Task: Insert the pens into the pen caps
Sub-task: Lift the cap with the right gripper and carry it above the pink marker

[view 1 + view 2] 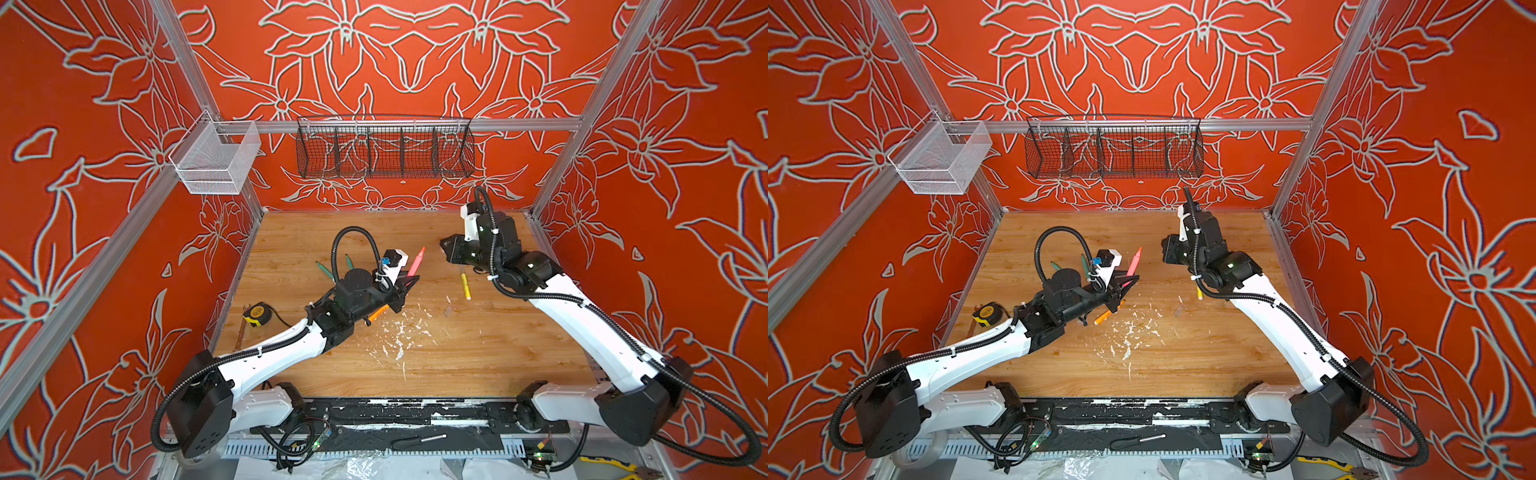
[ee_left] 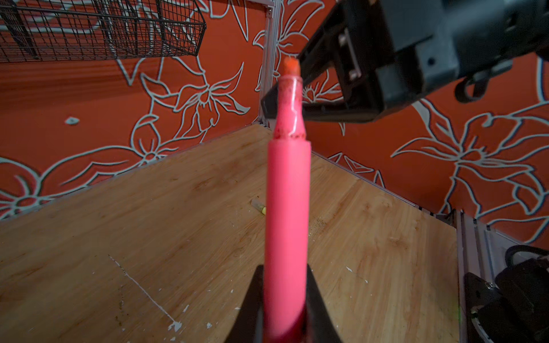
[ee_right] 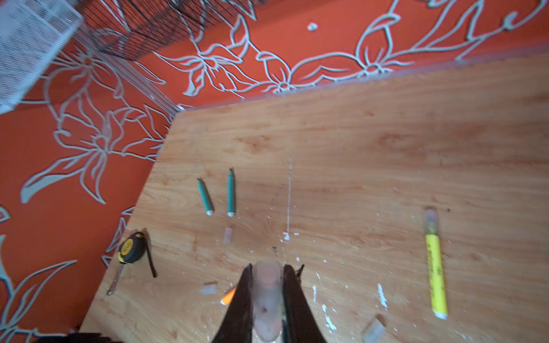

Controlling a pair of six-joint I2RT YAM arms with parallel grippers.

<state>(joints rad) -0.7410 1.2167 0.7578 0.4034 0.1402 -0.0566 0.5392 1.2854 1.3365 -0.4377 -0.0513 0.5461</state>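
Two clamps: left gripper (image 2: 285,300) on pink pen (image 2: 287,193) near butt, right gripper (image 3: 267,268) on clear cap (image 3: 267,300). Risk: tip could miss cap mouth, pen pivoting w/ push.

A robot lab test cell was shown: a wooden table (image 1: 457,365) was boxed in by aluminium framing (image 1: 415,124) and red flower-printed panels (image 1: 415,50), a left arm (image 1: 270,361) and a right arm (image 1: 582,316) were mounted on a black rail (image 1: 415,411), and a tape measure (image 1: 257,312), screwdriver (image 1: 419,440) and pliers (image 1: 615,465) were left about.
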